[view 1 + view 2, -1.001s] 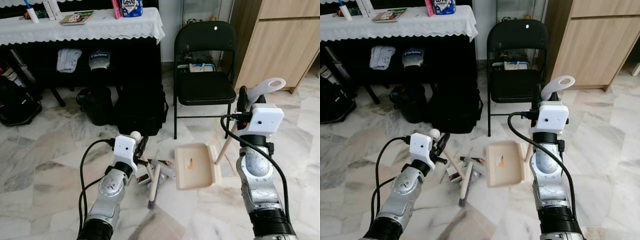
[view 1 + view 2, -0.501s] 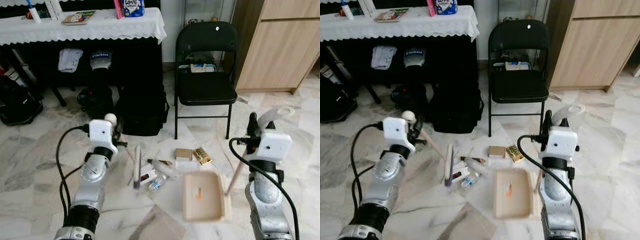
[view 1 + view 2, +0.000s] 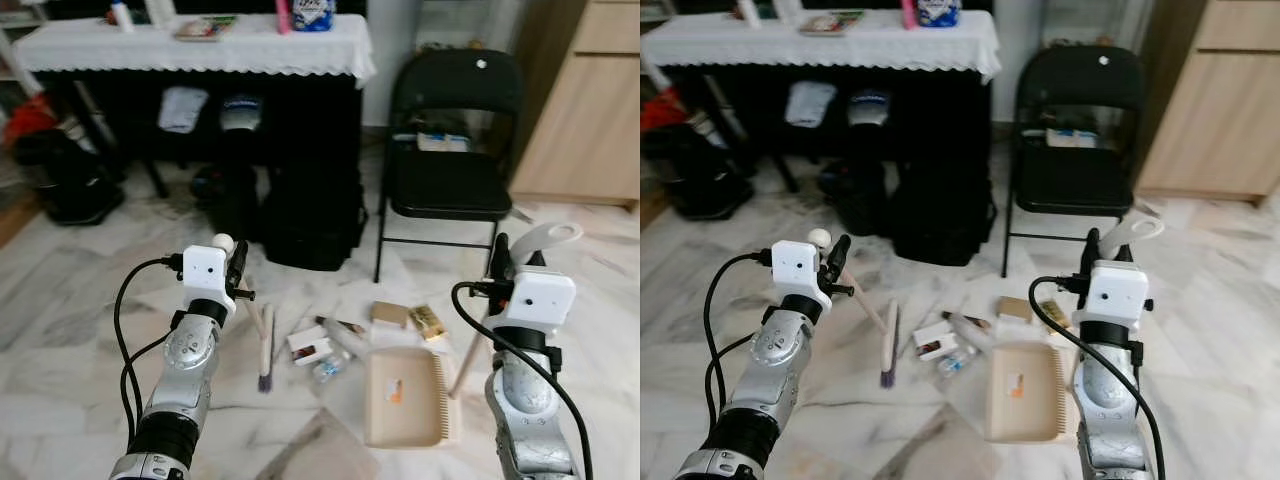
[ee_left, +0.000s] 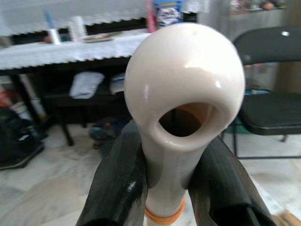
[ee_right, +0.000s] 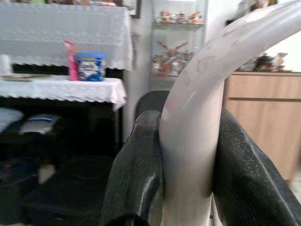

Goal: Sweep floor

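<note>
In front of the black folding chair (image 3: 445,150), on the pale marble floor (image 3: 70,300), lies a small scatter of litter (image 3: 330,345): a little white box, a clear wrapper, a tan carton and a gold packet. The cream plastic dustpan (image 3: 403,398) sits flat just on the robot's side of that litter, nearer the chair's left legs. The right gripper (image 3: 500,262) is clamped on the dustpan's long pale handle (image 5: 197,141). The left gripper (image 3: 238,262) is closed round the cream ball-ended broom handle (image 4: 183,108), and the broom's dark-bristled head (image 3: 265,350) rests on the floor just left of the litter.

The sweep itself looks to be in hand: the next stroke should draw the head rightward through the litter into the pan's open mouth. Open floor lies to the left; the chair legs and the black bag (image 3: 310,215) behind hem in the far side.
</note>
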{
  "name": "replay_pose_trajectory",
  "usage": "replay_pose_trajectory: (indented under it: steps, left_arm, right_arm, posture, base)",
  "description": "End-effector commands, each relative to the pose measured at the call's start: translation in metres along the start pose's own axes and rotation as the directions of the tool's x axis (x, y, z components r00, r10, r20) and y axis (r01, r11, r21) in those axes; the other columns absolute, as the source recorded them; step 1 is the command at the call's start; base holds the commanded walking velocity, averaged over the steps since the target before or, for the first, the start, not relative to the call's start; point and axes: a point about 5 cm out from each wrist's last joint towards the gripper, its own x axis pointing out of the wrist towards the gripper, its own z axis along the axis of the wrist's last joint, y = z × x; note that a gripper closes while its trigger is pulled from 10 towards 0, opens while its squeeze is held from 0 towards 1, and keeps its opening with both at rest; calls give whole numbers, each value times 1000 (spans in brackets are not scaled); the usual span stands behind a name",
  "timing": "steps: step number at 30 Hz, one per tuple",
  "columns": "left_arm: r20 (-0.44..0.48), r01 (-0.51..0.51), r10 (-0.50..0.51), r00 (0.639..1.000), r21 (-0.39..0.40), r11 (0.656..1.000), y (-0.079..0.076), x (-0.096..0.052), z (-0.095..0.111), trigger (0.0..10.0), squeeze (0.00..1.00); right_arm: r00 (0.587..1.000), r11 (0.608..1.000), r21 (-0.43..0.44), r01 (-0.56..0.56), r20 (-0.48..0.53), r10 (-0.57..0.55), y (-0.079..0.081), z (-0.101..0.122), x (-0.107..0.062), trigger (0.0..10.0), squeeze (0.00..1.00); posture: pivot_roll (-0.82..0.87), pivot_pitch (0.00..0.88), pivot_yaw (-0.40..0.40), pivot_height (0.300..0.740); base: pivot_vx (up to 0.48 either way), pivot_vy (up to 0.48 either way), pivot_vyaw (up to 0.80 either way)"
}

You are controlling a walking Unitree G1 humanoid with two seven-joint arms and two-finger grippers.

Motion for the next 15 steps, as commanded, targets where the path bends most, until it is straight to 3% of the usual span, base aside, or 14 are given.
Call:
replay_pose_trajectory:
  steps: [1, 15]
  left_arm:
    - [62, -6, 5, 998, 20, 1000, 3, 3, 10, 10000, 0]
    - [38, 5, -6, 999, 25, 1000, 0, 2, 6, 10000, 0]
  right_arm:
    - [999, 1000, 4, 0, 53, 0, 2, 11, 4, 10000, 0]
    - [999, 1000, 17, -9, 47, 9, 6, 11, 4, 10000, 0]
  posture:
    - [-52, 0, 66, 740]
    - [-53, 0, 66, 740]
  base:
    - [0, 0, 800]
    - [0, 0, 800]
